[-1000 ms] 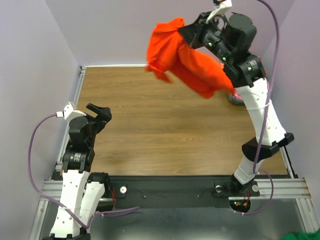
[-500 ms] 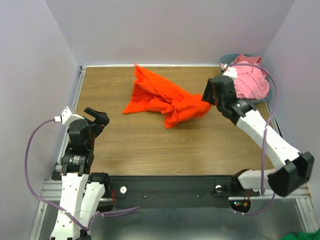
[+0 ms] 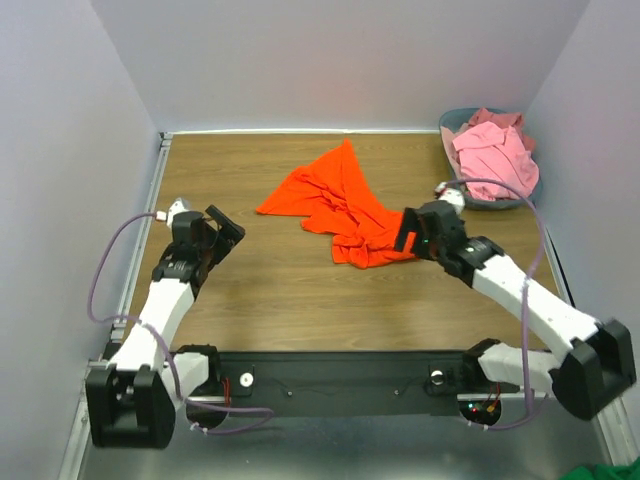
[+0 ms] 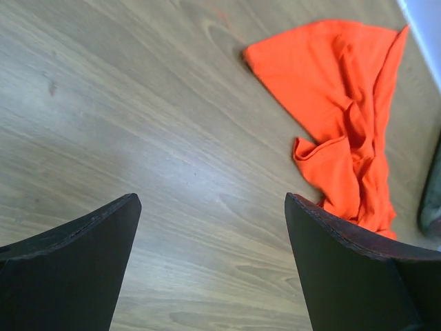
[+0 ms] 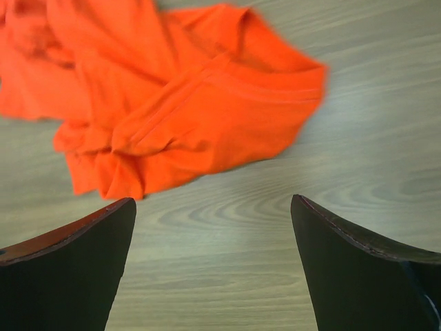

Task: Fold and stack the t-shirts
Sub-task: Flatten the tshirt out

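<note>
Top view: a wooden table (image 3: 290, 290) seen from above, with two robot arms mounted at its near edge. The orange shirt (image 3: 340, 205) lies crumpled in the middle of the table, towards the back. One corner points away and a bunched lump lies at its near right. The right gripper (image 3: 405, 232) sits low, just beside that lump, which suggests it has just dropped the cloth there so it can be spread out. The left gripper (image 3: 228, 228) reaches in from the left, well apart from the shirt and probably heading for its left edge. The pink shirts (image 3: 492, 155) are heaped in a basket (image 3: 449, 132) at the back right corner, waiting their turn.

Left wrist view: the left gripper (image 4: 210, 207) has its jaws wide apart with nothing between them. Bare wood lies below, and the orange shirt (image 4: 337, 89) lies ahead to the upper right.

Right wrist view: the right gripper (image 5: 213, 203) is also spread wide and empty. The shirt (image 5: 172, 103) lies just beyond its fingertips, rumpled, with a stitched hem showing.

Compared with a second ago: the right arm then held the shirt high in the air at the back right. Half a second ago it was swinging the shirt down over the table. Now the shirt rests on the wood, released and flatter. The left arm, which was already out over the left side of the table, has come down lower.
</note>
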Tool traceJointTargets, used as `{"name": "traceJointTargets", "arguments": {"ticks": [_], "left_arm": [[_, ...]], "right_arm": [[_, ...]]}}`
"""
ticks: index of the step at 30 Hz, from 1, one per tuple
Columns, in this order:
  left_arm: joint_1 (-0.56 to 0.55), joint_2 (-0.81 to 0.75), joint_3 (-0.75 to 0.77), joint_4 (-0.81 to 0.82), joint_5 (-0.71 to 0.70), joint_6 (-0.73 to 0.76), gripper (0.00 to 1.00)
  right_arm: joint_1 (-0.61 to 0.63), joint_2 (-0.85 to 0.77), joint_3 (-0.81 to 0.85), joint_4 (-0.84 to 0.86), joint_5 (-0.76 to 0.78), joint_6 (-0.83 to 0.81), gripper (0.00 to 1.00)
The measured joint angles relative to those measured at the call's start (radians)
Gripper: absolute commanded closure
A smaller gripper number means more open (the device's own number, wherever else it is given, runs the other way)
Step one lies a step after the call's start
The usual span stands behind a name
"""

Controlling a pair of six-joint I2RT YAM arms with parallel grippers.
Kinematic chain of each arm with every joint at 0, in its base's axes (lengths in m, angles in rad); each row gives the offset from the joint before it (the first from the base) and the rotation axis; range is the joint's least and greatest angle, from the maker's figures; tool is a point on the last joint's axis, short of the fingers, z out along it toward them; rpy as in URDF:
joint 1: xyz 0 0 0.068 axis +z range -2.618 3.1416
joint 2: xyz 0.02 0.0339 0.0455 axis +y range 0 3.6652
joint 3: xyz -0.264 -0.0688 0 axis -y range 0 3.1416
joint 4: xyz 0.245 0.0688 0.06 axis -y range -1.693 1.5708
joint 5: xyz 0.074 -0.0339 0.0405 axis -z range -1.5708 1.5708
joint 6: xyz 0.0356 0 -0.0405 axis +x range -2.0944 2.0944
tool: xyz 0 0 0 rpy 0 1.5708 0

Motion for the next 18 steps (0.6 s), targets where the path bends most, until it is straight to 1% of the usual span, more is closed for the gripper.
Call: {"name": "traceJointTargets", "arguments": {"ticks": [1,3,5,8,11,16,18], "left_arm": [[0.0,0.041,0.0,0.021,0.006,0.0,0.03],[-0.002,0.134,0.02,0.047,0.021,0.006,0.02],[-0.005,0.251,0.056,0.074,0.032,0.016,0.03],[-0.012,0.393,0.126,0.112,0.047,0.031,0.03],[-0.018,0.509,0.2,0.145,0.062,0.043,0.03],[-0.034,0.679,0.314,0.193,0.087,0.057,0.11],[-0.042,0.734,0.349,0.2,0.097,0.06,0.16]], "right_arm": [[0.018,0.031,0.005,0.01,-0.023,-0.002,0.0],[0.112,0.133,0.027,0.037,-0.025,-0.002,0.0],[0.249,0.288,0.084,0.06,-0.031,0.008,0.0],[0.38,0.453,0.164,0.085,-0.026,0.059,0.0],[0.428,0.558,0.231,0.089,0.024,0.122,0.0],[0.453,0.668,0.32,0.104,0.109,0.225,0.0],[0.457,0.698,0.347,0.107,0.131,0.251,0.0]]}}
